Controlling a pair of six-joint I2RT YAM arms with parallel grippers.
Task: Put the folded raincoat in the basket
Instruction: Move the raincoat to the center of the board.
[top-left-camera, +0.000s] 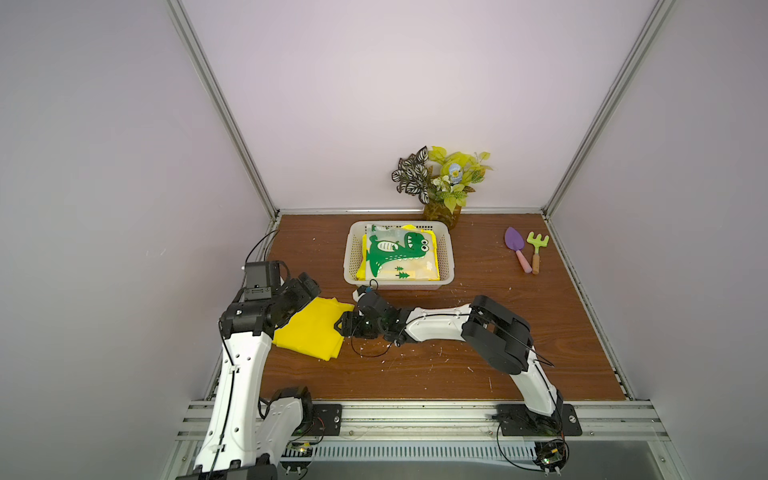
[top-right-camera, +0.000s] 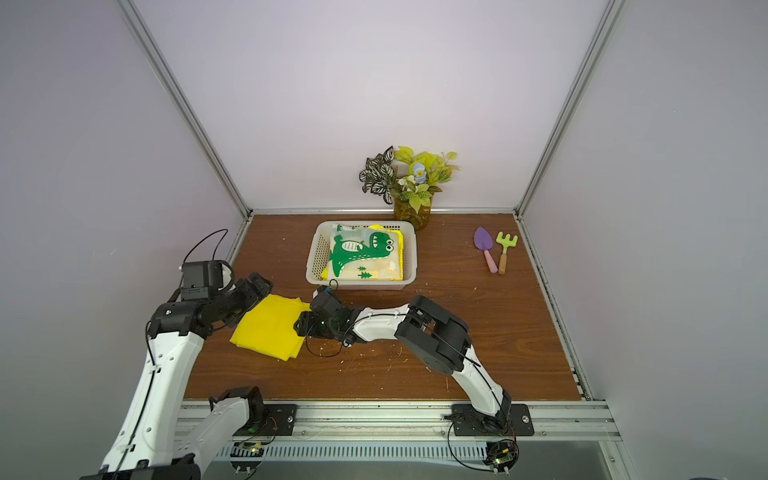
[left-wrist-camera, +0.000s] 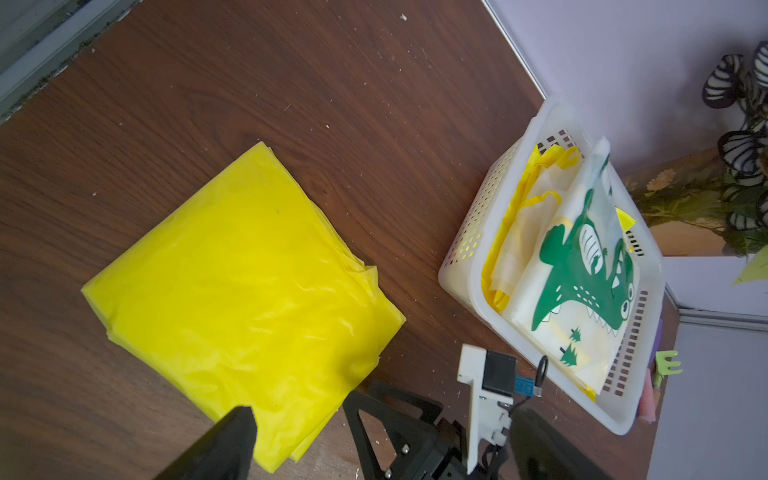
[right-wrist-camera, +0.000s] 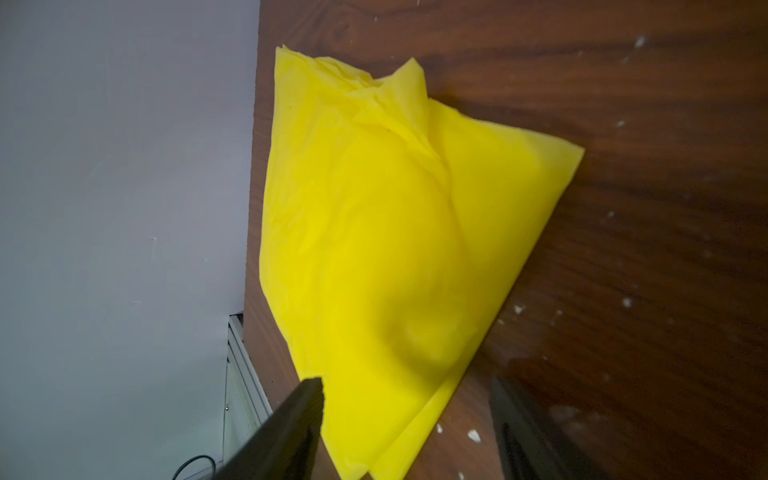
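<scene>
Because the yellow raincoat (top-left-camera: 309, 332) lies flat on the table (top-left-camera: 478, 353) and not in the basket (top-left-camera: 415, 285), the coming move is judged to be a pick-up followed by a carry toward the far side. The raincoat is a nearly square packet set cornerwise, with no marked long axis, and it sits between the two claws. The right claw (top-left-camera: 340, 325) stands at its right-hand edge with the jaws apart; in the right wrist view one finger (right-wrist-camera: 291, 419) hangs over the yellow film and the other over bare wood, so the edge lies in the gap but nothing is clamped. The left claw (top-left-camera: 307, 293) stands at the far left corner, jaws likewise apart and empty. From the raincoat the basket lies farther from the robot and to its right, near but not touching, and it already holds a printed raincoat (top-left-camera: 397, 255). The right claw is the nearer to the basket, just before its near left corner.
</scene>
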